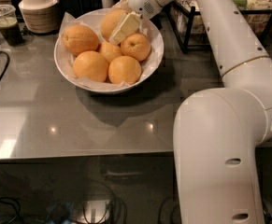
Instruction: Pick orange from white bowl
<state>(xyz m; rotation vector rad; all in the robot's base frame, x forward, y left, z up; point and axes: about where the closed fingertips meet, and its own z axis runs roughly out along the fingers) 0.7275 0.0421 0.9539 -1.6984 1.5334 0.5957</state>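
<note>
The arm [229, 50] reaches over from the right and ends in the gripper [118, 28], low over the far side of the white bowl [153, 62]. The jaws sit right on the orange [107, 22], the biggest one, which lies at the back of the bowl. One pale pad rests flat against its right face. I cannot tell whether the jaws are clamped on it or loose.

Five smaller oranges fill the rest of the bowl:
- Two, [135, 46] and [109, 51], are just below the jaws.
- Two more, [125, 70] and [91, 65], lie nearer me.
- One [80, 38] is off to their left.

The bowl stands on the grey desk [79, 125]. Well to the left of the jaws stands a ribbed beige container [39, 13], with a plastic cup [7, 24] of dark drink to its left. To the right of the jaws stands a black rack [187, 29].
</note>
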